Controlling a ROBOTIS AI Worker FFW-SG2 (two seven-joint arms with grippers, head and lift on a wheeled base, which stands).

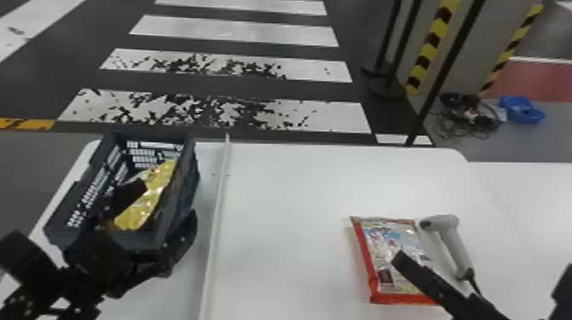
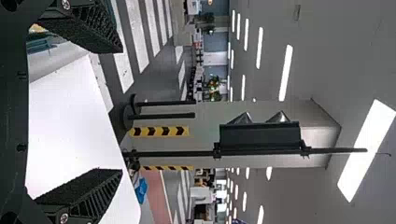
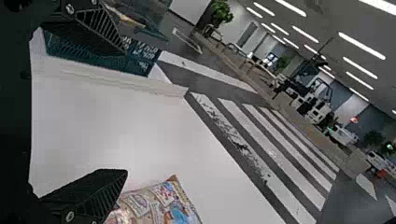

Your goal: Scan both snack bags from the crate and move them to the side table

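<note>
Far left, you've got 1 dark crate (image 1: 178, 204) on the white table (image 1: 289, 204), L of the raised strip (image 1: 215, 230). Inside: 1 yellow snack bag (image 1: 159, 183), tilted along the R wall, partly hidden by a finger. Your L gripper (image 1: 166, 199) is over the near R part of the crate, its 2 fingers spread w/ nothing btwn them.

R of the strip, toward the near R, 1 red-edged snack bag (image 1: 385, 242) lies flat; so 2 bags seen in all, 1 in crate, 1 on table. Just beside it on the R: 1 grey scanner (image 1: 452, 238), cord trailing to the near side. Your R gripper (image 1: 483, 264) is at the near R, 2 fingers wide apart & holding nothing, 1 finger over the red-edged bag.

Further R, 1 more white tabletop (image 1: 527, 200). Behind, on the floor: 1 cable pile (image 1: 468, 117), then 1 blue bin (image 1: 521, 110) R of it.
</note>
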